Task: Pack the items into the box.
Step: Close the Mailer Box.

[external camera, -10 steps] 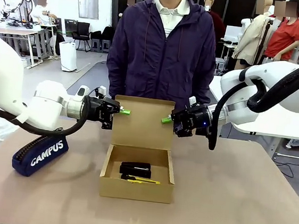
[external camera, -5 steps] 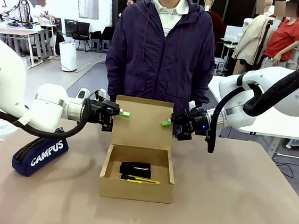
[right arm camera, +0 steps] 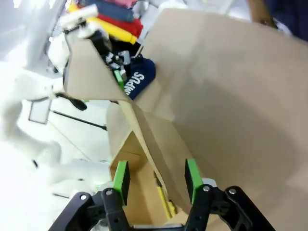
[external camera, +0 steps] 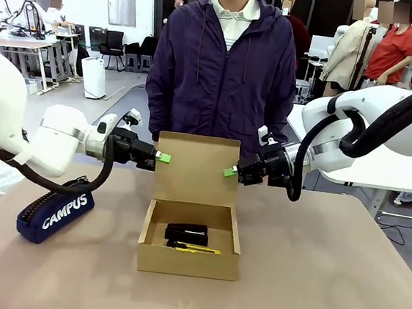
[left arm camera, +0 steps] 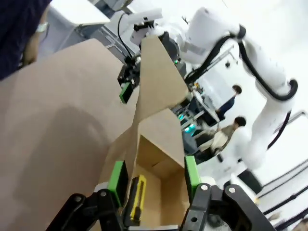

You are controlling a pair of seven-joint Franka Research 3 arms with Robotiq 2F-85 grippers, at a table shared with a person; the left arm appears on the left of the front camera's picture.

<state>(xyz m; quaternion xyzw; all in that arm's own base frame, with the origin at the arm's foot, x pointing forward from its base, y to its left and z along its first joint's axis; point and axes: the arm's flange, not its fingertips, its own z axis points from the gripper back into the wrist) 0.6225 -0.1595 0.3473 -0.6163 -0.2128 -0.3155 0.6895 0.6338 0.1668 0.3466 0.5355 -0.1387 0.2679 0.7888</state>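
From the front, the box (external camera: 190,238) sits mid-table with its lid (external camera: 196,168) standing upright at the far edge, and inside lie the stapler (external camera: 187,233) and, just nearer the camera, the knife (external camera: 196,249), both with their long axes running left to right across the box floor. The left gripper (external camera: 163,157) hangs at the lid's left edge and the right gripper (external camera: 228,172) at its right edge, one on each side at about the same height, so neither arm is clearly nearer; the lid's long axis runs straight between them. Whether the green tips actually touch the cardboard cannot be told here. The pencil case (external camera: 56,214) lies well off to the left, and the person (external camera: 222,68) stands behind the box. Over to the left wrist view: the left gripper (left arm camera: 151,177) shows its two green pads standing apart, with the box wall rising between them, not pinched, and the knife (left arm camera: 136,197) is visible just past the left pad. In the right wrist view, the right gripper (right arm camera: 156,180) also has its pads apart, straddling the lid's edge without clamping. The likely next step is folding the lid forward and down over the contents, toward the robot.
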